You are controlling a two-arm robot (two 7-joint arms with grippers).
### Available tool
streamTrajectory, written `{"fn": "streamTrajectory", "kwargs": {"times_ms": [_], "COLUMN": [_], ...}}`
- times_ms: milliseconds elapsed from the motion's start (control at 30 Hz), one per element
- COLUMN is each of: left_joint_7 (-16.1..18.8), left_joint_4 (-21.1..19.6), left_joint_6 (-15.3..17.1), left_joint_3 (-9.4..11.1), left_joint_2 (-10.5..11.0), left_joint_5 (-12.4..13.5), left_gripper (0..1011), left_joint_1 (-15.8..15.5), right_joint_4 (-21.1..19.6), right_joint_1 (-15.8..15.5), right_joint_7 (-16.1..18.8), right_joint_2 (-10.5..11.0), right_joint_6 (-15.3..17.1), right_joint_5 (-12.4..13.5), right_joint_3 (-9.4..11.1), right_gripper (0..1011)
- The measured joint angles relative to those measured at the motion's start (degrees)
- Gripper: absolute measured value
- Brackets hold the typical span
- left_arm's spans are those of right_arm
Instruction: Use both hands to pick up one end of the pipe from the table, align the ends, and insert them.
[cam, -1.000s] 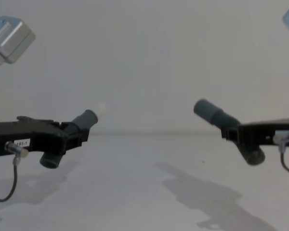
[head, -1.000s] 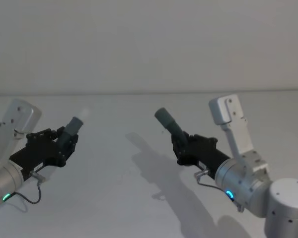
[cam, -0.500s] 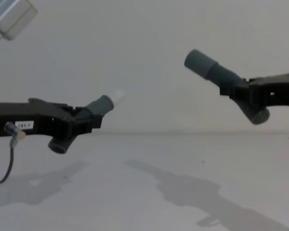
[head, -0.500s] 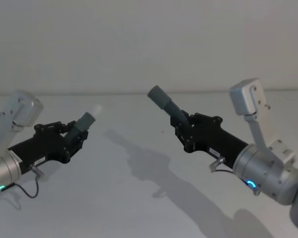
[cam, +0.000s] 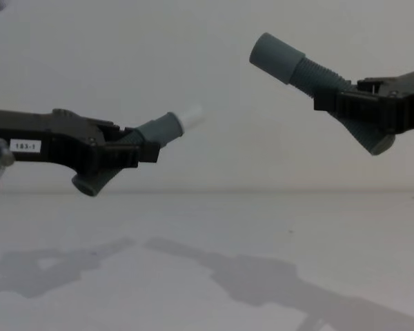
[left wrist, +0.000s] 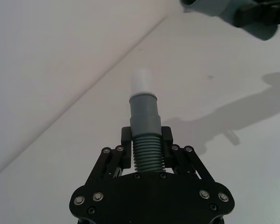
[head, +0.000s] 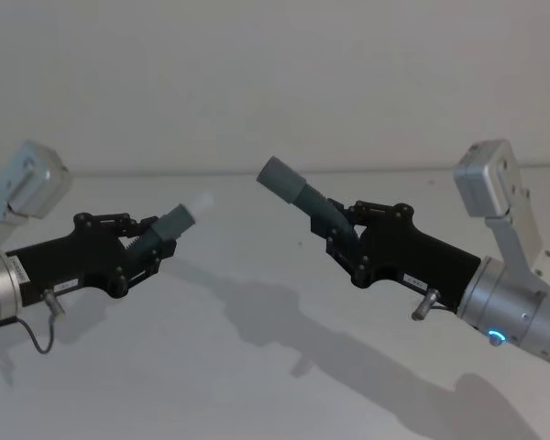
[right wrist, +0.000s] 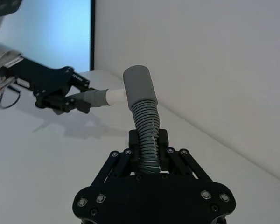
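Between the jaws of the left gripper (left wrist: pixel 147 142) sits the ribbed middle of one grey hose piece (left wrist: pixel 146 154), the jaws closed snugly against its ridges on both sides. Its smooth cuff (left wrist: pixel 144 112) rises just past the fingertips and ends in the white tapered tip (left wrist: pixel 142 81), which points up and toward the robot's right. In the chest view the hose's other end hangs out below the gripper.

The right gripper (right wrist: pixel 148 140) has its jaws clamped the same way on the ribbed body of the second hose piece (right wrist: pixel 147 123). That piece bends upward into the wide open socket (right wrist: pixel 139 84), aimed toward the robot's left.

Both pieces are held clear above the white surface (head: pixel 257 367), where the arms' shadows (head: pixel 284 321) lie. From the chest the socket sits higher than the tip, with open space between them. The two ends face roughly toward each other but are not lined up. A thin cable (head: pixel 38 346) loops beneath the left arm.
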Motion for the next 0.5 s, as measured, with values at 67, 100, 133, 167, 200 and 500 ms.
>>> {"fn": "streamTrajectory", "kwargs": {"times_ms": [67,100,133,167,200,500], "left_joint_7": [-2.23,-3.61,-4.28,-5.00,-5.71,-15.07], "left_joint_4": [0.32,0.56,0.69,0.81,1.01,3.24], "left_joint_6": [-0.37,-0.62,-0.73,-0.83,-0.95,-2.37], "left_joint_3": [0.31,0.52,0.64,0.74,0.90,2.67], "left_joint_2": [0.66,1.12,1.37,1.58,1.89,4.56], "left_joint_5": [-0.60,-0.98,-1.16,-1.35,-1.53,-3.65], "left_gripper": [335,335,335,335,335,335], "left_joint_1": [-0.89,-1.48,-1.81,-2.10,-2.54,-6.70], "right_joint_4": [0.26,0.45,0.45,0.62,0.71,1.89], "right_joint_1": [0.18,0.31,0.31,0.39,0.42,0.63], "right_joint_7": [1.20,1.90,1.90,2.47,2.72,4.29], "right_joint_2": [0.72,1.22,1.22,1.61,1.80,3.44], "right_joint_6": [-0.88,-1.33,-1.33,-1.75,-1.91,-3.53], "right_joint_5": [0.29,0.41,0.41,0.52,0.56,0.70], "right_joint_3": [-0.05,-0.11,-0.11,-0.15,-0.17,-0.51], "right_gripper": [204,204,204,204,204,204]}}
